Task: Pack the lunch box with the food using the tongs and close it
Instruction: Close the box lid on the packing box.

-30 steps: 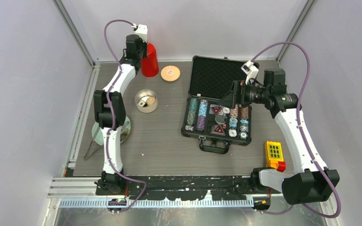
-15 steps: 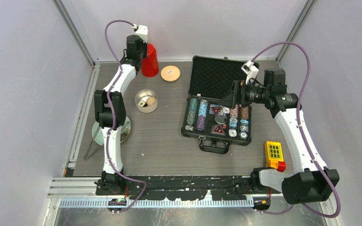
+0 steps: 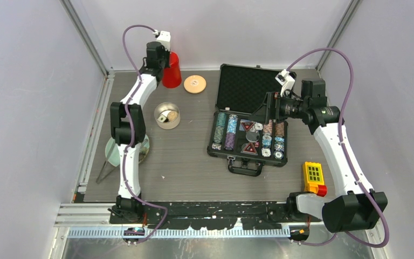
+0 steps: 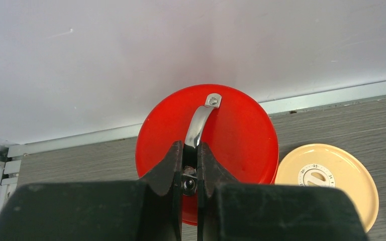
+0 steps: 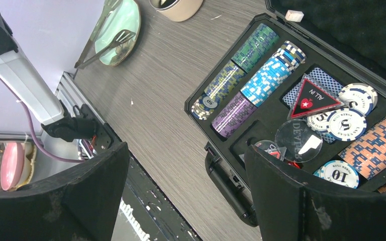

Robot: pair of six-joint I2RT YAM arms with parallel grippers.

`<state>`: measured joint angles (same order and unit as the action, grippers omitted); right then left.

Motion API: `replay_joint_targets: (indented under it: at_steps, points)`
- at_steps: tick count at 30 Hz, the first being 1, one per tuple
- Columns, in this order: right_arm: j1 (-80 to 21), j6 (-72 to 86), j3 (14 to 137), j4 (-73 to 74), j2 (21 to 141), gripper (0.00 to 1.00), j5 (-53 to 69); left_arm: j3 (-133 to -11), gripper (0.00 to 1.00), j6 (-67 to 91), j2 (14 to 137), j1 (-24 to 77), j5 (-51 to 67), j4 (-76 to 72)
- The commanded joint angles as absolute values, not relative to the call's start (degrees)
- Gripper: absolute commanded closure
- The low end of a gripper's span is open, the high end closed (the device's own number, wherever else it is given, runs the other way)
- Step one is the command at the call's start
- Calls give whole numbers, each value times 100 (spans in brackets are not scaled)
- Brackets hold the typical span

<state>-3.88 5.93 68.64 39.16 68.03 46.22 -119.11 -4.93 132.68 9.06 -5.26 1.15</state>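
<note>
Bench [image 3: 188, 167] of grey wood grain carries everything, with the two arms bolted at its near edge. The largest thing on it is the black case [image 3: 245, 86], lying open right of centre with its rows of poker chips [image 3: 229, 132] showing. The right gripper [image 5: 186, 150] hangs over the chips with its jaws spread wide and nothing between them.

At the far left corner stands a red canister [image 3: 172, 77], upright against the back wall. The left arm [image 3: 124, 124] reaches out to it, and the left gripper [image 4: 190, 150] is pinched shut on the lower end of the silver handle [image 4: 201, 120] that arches across the canister's round top.

A pale glass plate [image 3: 109, 150] sits near the left edge of the bench, partly hidden under the left arm. The lunch box [image 3: 168, 125] stands open between the plate and the canister, well apart from the case, with a small pale morsel [image 3: 163, 117] inside. Its cream lid [image 3: 194, 83] lies flat on the bench just beside the canister, apart from the tin. The tongs [image 5: 121, 36] rest across the plate, their joined end sticking out past its rim. Neither gripper touches them.
</note>
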Motion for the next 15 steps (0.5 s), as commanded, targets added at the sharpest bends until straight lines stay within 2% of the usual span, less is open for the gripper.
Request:
replay_joint_targets:
  at_steps: [1, 10, 15]
  points:
    - [-361, 576, 6925, 3834, 6826, 11, 4725, -12120, 100, -474, 13370, 931, -460, 235]
    - [-367, 598, 6933, 3832, 6837, 11, 4773, -11560, 100, -631, 13146, 932, -527, 123]
    - [-369, 619, 6952, 3832, 6833, 11, 4789, -11533, 92, -580, 13029, 932, -571, 248]
